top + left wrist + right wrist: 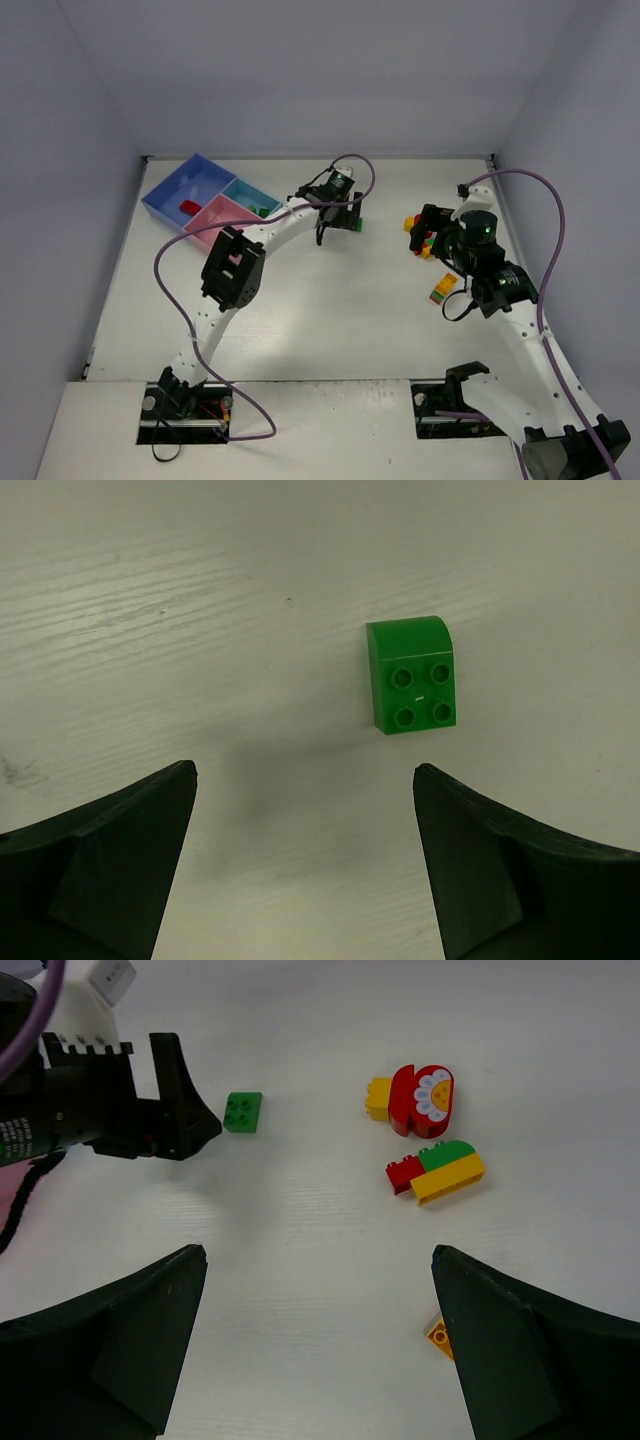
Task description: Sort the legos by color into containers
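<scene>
My left gripper [337,228] is open and empty, just above the table; a green brick [414,675] lies ahead of it, right of centre, beyond the fingertips [170,780]. It also shows in the top view [356,225]. My right gripper [318,1252] is open and empty over bare table. Ahead of it lie a red flower brick with a yellow one [423,1098], a red-green-yellow stack [440,1172] and an orange brick [438,1335] by the right finger. The tray [160,195] holds a red brick [189,206] in blue and green bricks [262,210] in teal.
The tray's pink compartment [215,215] sits beside the blue and teal ones at the far left. A multicoloured brick stack [441,290] lies beside the right arm. Purple cables loop over both arms. Grey walls close in the table.
</scene>
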Robot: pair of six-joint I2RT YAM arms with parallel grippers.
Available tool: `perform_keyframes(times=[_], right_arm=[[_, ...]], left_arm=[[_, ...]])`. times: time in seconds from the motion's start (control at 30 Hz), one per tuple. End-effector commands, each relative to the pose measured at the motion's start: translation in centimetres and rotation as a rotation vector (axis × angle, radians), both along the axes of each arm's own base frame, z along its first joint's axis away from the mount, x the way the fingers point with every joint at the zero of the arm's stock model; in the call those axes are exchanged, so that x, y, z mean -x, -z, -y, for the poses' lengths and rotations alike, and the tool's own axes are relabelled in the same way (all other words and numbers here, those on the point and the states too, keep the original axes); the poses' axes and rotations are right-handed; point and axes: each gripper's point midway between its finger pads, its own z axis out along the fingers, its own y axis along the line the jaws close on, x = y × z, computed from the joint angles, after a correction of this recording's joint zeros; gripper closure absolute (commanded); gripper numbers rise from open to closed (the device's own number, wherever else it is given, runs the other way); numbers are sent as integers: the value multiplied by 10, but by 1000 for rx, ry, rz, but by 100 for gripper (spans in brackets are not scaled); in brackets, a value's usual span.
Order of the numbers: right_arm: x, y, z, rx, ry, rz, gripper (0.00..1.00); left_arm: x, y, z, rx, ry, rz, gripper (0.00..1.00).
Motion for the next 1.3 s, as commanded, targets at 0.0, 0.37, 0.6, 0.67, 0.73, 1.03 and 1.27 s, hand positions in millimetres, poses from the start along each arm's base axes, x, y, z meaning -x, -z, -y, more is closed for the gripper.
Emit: perform_keyframes(times=[0.0,0.37,0.6,0.67,0.73,1.03,1.27], right_arm=[[-8,-23,-1,-19,1,87,8],[-6,-18,-2,-22,1,73,8],[-6,-20,-1,-18,3,77,8],[-6,-20,-1,-21,3,78,8],[-5,-19,-1,-19,2,75,8],[-5,-20,-1,-23,5,78,8],[-7,-17,-3,-22,-4,67,8]], left_arm=[[-23,-48,27,108,-25,138,17],[-22,-14,62,103,13,168,18],[-27,17,56,35,-53,133,35],[-30,17,51,21,-72,143,48],[-33,8,47,16,-90,165,68],[-41,-89,-28,86,-307,243,99],[-40,-130,-142,101,-661,205,98]])
